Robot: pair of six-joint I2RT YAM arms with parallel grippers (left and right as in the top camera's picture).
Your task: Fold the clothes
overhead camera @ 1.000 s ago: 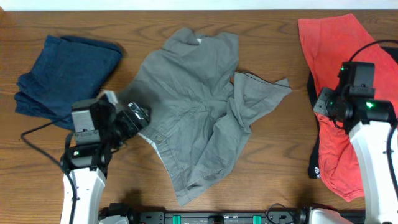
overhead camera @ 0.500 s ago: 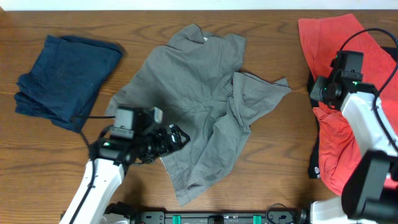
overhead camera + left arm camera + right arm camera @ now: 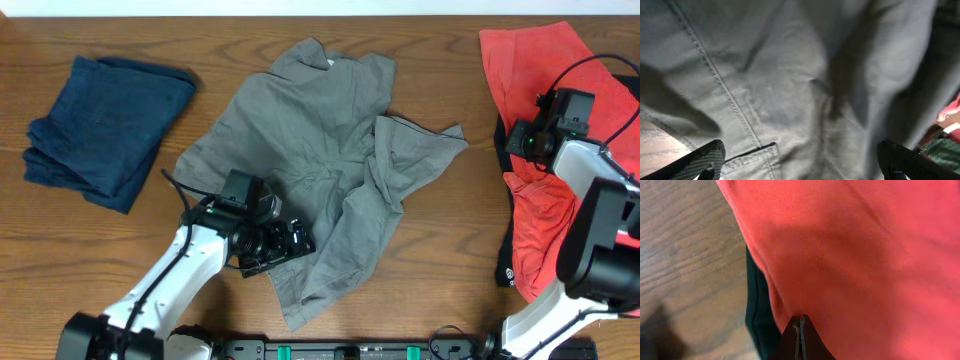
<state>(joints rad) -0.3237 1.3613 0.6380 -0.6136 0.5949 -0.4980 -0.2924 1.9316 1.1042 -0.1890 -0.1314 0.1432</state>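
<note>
Wooden table bears a rumpled, unfolded grey garment.

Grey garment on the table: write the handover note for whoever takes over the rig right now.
Left gripper: open, low over the lower part of the grey garment, holding nothing.
Right gripper: shut, over the red garment; whether it pinches cloth cannot be told.
Blue garment: folded, at the far left of the table.
Done: the blue one.
Left: the grey one lies crumpled and unfolded in the middle; the red one lies spread over a dark garment at the right, unfolded.
</note>
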